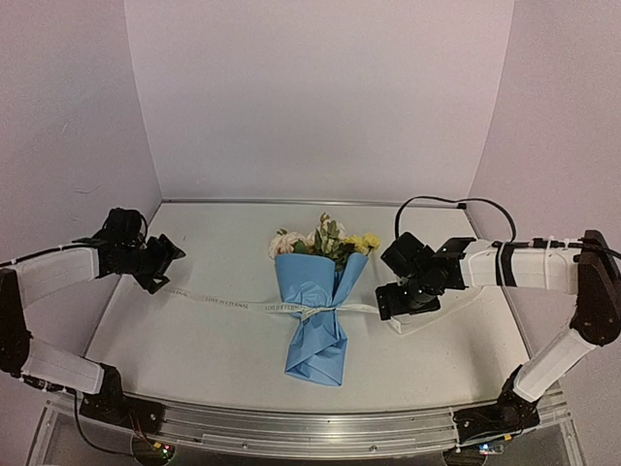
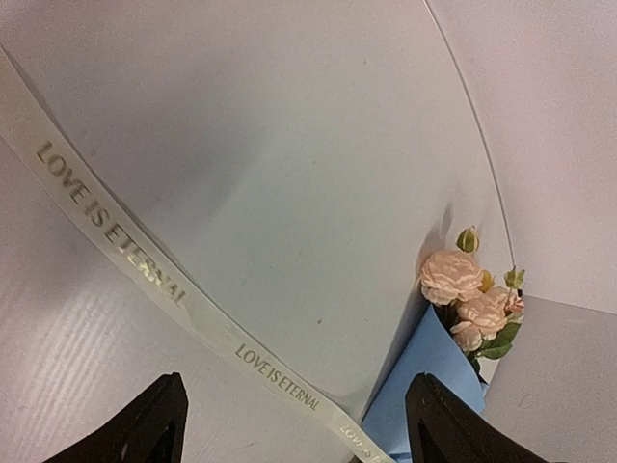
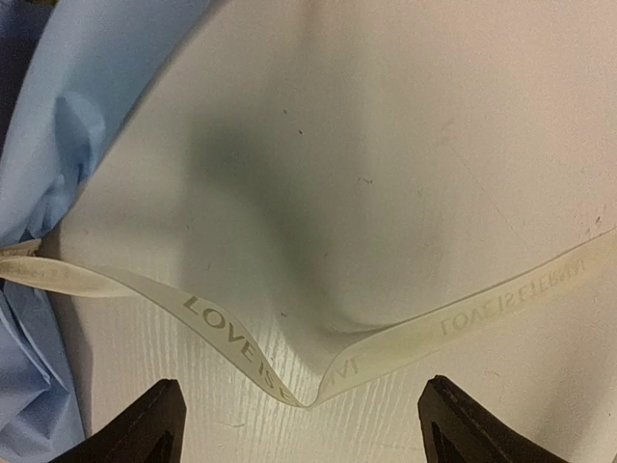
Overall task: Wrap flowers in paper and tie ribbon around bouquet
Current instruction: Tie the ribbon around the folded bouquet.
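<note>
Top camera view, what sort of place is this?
Probably a robot test cell, not a flower shop: plain pale walls box in a white table, a left arm and a right arm are bolted to a metal rail, and a bouquet lies there.

**Pale table inside a plain enclosure**

A white table (image 1: pixel 194 340) is enclosed by a pale back wall (image 1: pixel 320 97) and two side walls (image 1: pixel 58 116). A metal rail (image 1: pixel 310 427) is fixed along the table's near edge, and small lights (image 1: pixel 167 450) are lit below it.
</note>
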Available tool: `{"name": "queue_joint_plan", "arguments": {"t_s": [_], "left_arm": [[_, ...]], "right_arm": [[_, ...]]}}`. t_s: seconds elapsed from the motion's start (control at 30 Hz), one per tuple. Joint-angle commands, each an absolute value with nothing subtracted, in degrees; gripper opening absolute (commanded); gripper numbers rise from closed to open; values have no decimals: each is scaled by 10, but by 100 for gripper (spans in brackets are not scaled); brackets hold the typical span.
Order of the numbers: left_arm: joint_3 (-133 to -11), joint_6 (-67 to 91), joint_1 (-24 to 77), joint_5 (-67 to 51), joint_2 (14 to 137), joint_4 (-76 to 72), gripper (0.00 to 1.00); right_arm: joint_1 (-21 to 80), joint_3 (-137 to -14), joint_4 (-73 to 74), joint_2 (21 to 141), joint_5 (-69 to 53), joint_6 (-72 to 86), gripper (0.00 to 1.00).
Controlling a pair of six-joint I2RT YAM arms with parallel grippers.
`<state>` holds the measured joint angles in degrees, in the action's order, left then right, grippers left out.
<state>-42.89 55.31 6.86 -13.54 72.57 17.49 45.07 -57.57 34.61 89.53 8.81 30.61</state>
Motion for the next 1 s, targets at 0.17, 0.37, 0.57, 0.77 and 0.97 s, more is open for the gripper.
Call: {"name": "queue_joint_plan", "arguments": {"t_s": [0.17, 0.37, 0.57, 0.77, 0.97], "left_arm": [[-293, 1029, 365, -14, 733, -89, 84], [-289, 1163, 482, 79, 875, -331, 87], [-360, 1209, 526, 100, 994, -399, 87], [-388, 1233, 537, 121, 1055, -438, 77], [-374, 1222, 537, 140, 1038, -409, 50]], "right_arm": [[488, -567, 245, 889, 166, 172, 89], [488, -557, 232, 877, 175, 156, 89], [488, -535, 213, 849, 179, 130, 89], [488, -531, 212, 832, 181, 112, 89], [488, -522, 187, 838, 137, 70, 89]]}}
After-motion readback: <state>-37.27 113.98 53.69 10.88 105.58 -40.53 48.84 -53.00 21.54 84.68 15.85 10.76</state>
